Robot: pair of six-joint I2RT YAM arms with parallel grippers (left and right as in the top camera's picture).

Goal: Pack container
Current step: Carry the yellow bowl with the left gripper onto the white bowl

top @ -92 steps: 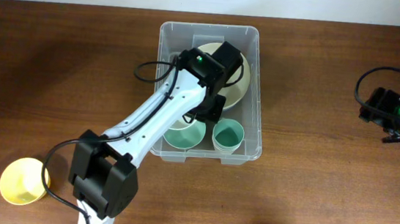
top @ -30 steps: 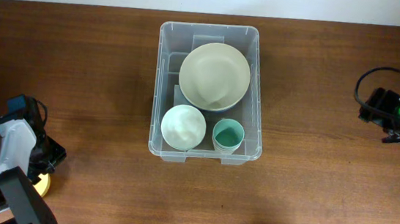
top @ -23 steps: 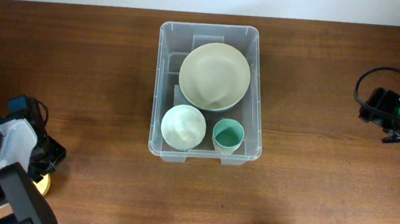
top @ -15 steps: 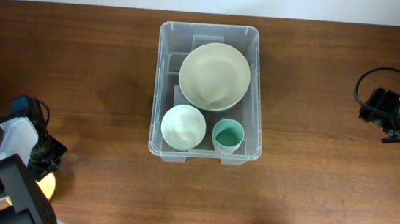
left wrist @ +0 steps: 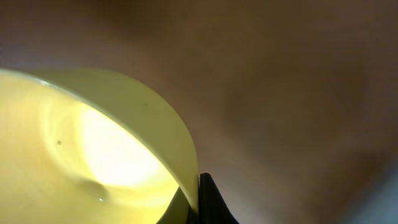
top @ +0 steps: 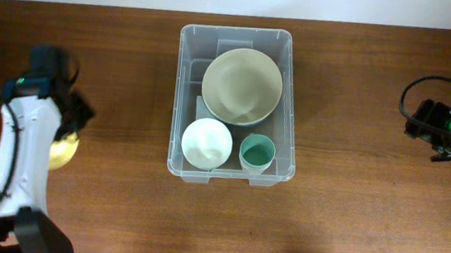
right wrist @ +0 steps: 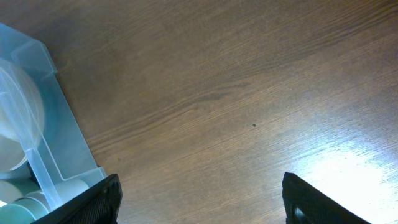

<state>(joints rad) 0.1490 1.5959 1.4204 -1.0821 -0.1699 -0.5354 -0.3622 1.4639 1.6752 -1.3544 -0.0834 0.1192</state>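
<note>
Where the left gripper [left wrist: 198, 204] has its jaws pinched nearly together, they clamp the thin rim of a yellow bowl [left wrist: 93, 149], with one dark finger [left wrist: 210, 200] pressed against the outside of the wall. From overhead, that bowl shows only as a yellow sliver under the left arm, well to the left of the container [top: 180, 97]. It hangs above the wooden table [top: 349, 221].

The right gripper [right wrist: 199, 208] holds its jaws wide apart over bare wood with nothing between them, well to the right of the container.

The clear plastic container sits at the table's middle. Inside it, a large pale green bowl [top: 242, 85] fills the far end. A small white bowl [top: 206, 143] and a teal cup [top: 257, 154] stand side by side at the near end.
</note>
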